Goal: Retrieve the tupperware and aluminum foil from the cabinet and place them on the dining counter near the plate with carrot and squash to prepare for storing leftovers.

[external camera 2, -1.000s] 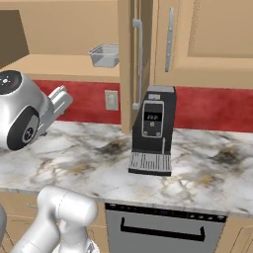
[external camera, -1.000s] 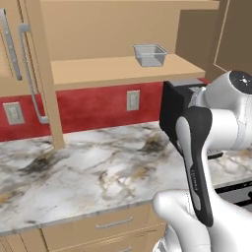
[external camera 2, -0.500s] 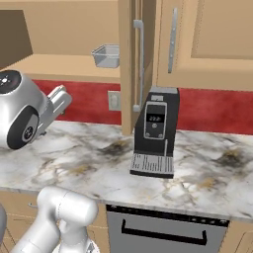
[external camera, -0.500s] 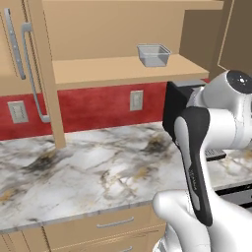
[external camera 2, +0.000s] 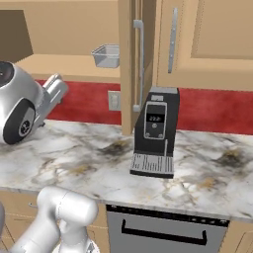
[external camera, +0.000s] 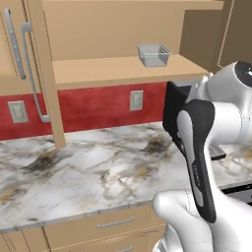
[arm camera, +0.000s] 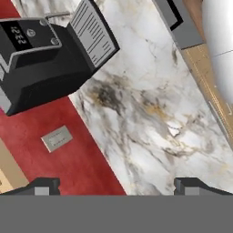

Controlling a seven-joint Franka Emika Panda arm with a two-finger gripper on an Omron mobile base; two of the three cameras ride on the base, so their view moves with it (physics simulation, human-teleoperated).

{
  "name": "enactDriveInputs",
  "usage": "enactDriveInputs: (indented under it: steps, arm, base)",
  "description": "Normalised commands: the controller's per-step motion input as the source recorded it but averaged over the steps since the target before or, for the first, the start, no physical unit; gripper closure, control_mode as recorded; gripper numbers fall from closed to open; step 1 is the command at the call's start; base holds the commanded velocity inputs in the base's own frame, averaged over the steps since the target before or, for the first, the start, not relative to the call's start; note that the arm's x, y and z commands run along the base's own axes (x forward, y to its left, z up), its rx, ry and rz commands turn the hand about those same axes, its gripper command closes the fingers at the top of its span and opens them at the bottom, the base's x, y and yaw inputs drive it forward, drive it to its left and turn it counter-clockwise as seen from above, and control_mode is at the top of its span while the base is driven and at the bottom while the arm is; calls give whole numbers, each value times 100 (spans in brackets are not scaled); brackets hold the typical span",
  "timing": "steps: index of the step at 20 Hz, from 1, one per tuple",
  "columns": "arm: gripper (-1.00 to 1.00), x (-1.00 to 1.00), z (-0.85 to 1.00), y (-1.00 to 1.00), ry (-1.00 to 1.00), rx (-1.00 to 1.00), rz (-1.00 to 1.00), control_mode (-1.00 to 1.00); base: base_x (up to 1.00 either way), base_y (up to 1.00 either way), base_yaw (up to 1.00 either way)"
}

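The tupperware (external camera: 154, 54) is a small grey translucent tub on the shelf of the open cabinet (external camera: 118, 70). From the right base it shows near the shelf's right end (external camera 2: 106, 55), with the cabinet (external camera 2: 64, 64) around it. My gripper (arm camera: 119, 187) is open with nothing between its fingertips (arm camera: 43, 185). It looks down on the marble wall counter (arm camera: 150, 113) and red backsplash, well below the shelf. The aluminum foil, the dining counter, the plate, the carrot and the squash are out of view.
A black coffee machine (external camera 2: 155, 131) stands on the wall counter (external camera 2: 79, 158), just right of the open door's edge and bar handle (external camera 2: 139, 64); it fills the hand view's upper left (arm camera: 41, 59). An outlet (external camera: 136, 100) sits on the backsplash. Drawers (external camera: 113, 224) run below.
The whole picture has drifted slightly to the right in both base views, so the base has moved a little. The arm has risen a little and the jaws stay open.
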Motion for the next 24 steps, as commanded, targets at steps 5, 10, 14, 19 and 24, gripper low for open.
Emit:
enactDriveInputs:
  steps: [5, 10, 14, 19, 24]
  arm:
    - [-100, 4, 2, -2, -1, -29, 16, -100]
    - [-100, 12, 4, -5, -9, -25, 13, -100]
    - [-100, 11, -4, -3, -3, -20, 4, -100]
    - [-100, 7, -2, -7, 0, -3, 0, -100]
    - [-100, 24, 36, -3, 0, -26, 2, -100]
  base:
    - [0, 0, 0]
    - [0, 0, 0]
    - [0, 0, 0]
    - [0, 0, 0]
    - [0, 0, 0]
